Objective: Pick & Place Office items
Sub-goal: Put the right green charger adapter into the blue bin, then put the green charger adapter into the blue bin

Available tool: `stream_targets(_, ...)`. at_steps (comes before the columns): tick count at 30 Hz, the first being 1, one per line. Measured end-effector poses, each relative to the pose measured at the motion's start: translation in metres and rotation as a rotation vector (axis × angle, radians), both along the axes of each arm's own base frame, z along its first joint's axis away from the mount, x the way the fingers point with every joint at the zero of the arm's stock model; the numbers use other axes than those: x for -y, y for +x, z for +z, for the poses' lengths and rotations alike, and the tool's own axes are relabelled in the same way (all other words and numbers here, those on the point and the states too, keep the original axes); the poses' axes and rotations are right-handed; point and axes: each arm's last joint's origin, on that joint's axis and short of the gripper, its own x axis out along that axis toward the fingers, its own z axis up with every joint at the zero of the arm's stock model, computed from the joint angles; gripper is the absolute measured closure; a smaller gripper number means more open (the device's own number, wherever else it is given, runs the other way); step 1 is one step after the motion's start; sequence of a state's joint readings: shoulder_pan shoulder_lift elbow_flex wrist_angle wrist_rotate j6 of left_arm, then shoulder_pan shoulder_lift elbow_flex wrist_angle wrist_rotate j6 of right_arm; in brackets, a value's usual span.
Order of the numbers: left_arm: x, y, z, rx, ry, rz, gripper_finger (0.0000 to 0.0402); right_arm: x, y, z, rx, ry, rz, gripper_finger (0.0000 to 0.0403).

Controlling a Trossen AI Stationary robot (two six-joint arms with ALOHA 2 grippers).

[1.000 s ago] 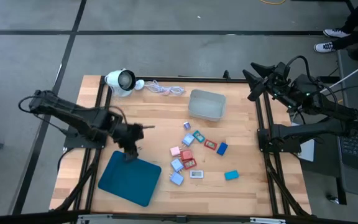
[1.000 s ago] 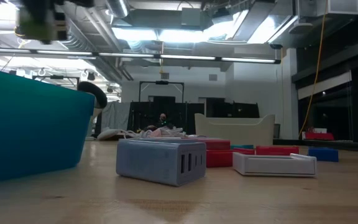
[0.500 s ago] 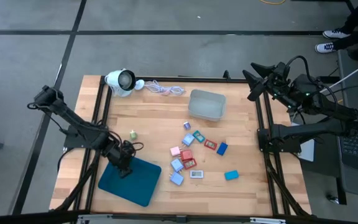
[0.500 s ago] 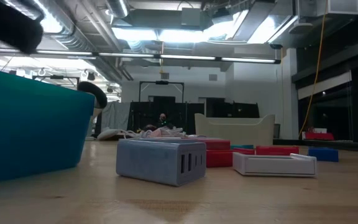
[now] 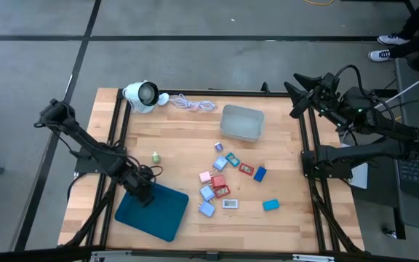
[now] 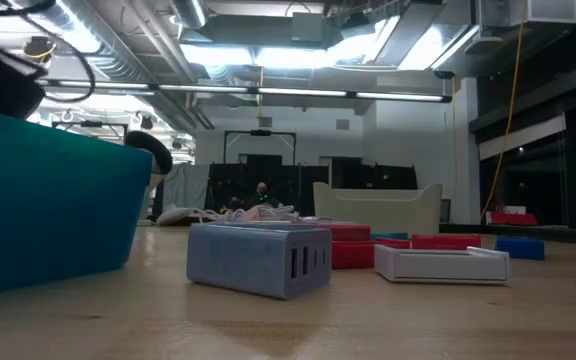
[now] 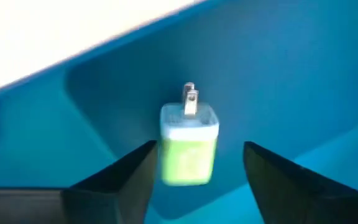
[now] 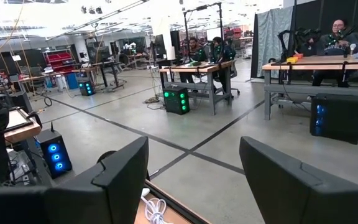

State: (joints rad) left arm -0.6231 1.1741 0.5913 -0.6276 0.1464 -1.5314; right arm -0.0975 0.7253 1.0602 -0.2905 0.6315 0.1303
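Note:
My left gripper (image 5: 143, 191) (image 7: 199, 148) hangs open over the far left corner of the dark teal tray (image 5: 155, 215), pointing steeply down. A green block with metal prongs (image 7: 189, 144) sits between its fingers over the tray floor. A second green piece (image 5: 155, 156) lies on the table just beyond the tray. Several small office items (image 5: 224, 178) in blue, red, pink and white lie scattered right of the tray. My right gripper (image 5: 297, 94) (image 8: 194, 162) waits, open, raised at the table's far right edge. My left gripper has its fingers on either side of the green block (image 7: 189, 144), coming from above. A clear gap shows between the block and one finger (image 7: 272, 180). Whether the other finger (image 7: 135, 171) still touches the block I cannot tell.
A grey bin (image 5: 241, 122) stands at the far middle. A white round camera (image 5: 140, 94) with its cord (image 5: 191, 104) lies at the far left corner. In the low view a grey-blue block (image 6: 258, 258) lies beside the tray wall (image 6: 48, 200).
My left gripper has come down and toward the table's near left, from above the bare wood to the tray's far corner, rolling as it went. It has opened and let go of the green block it carried. The green piece on the table has come into view.

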Motion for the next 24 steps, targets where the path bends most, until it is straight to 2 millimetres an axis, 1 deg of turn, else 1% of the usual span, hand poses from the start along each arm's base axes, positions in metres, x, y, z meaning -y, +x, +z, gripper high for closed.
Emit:
stream_targets(3, 0.002, 0.004, 0.013, 0.051, -0.020, -0.018, 0.0131, 0.000, 0.000, 0.000, 0.000, 0.000, 0.000, 0.0146)
stream_targets(6, 0.000, 0.005, 0.023, 0.039, -0.012, 0.013, 0.0115, 0.000, 0.000, 0.000, -0.002, -0.003, 0.000, 0.0146)
stream_targets(10, -0.010, 0.007, 0.041, 0.044, 0.035, 0.188, 0.0107, 0.000, 0.000, 0.000, -0.002, -0.003, 0.000, 0.0146)
stream_targets(13, -0.020, 0.005, 0.050, 0.031, 0.056, 0.367, 0.0106, 0.000, 0.000, 0.000, -0.001, -0.003, 0.000, 0.0146)
stream_targets(16, -0.032, -0.001, 0.051, -0.048, 0.089, 0.578, 0.0105, 0.000, 0.000, 0.000, -0.001, -0.003, 0.001, 0.0146)
stream_targets(18, -0.038, -0.004, 0.049, -0.120, 0.123, 0.679, 0.0105, 0.000, 0.000, 0.000, -0.001, -0.003, 0.001, 0.0146)
stream_targets(21, -0.046, -0.002, 0.044, -0.173, 0.177, 0.764, 0.0105, 0.000, 0.000, 0.000, -0.004, -0.006, 0.004, 0.0146)
stream_targets(24, -0.055, 0.004, 0.040, -0.194, 0.217, 0.796, 0.0104, 0.000, 0.000, 0.000, -0.007, -0.010, 0.014, 0.0146)
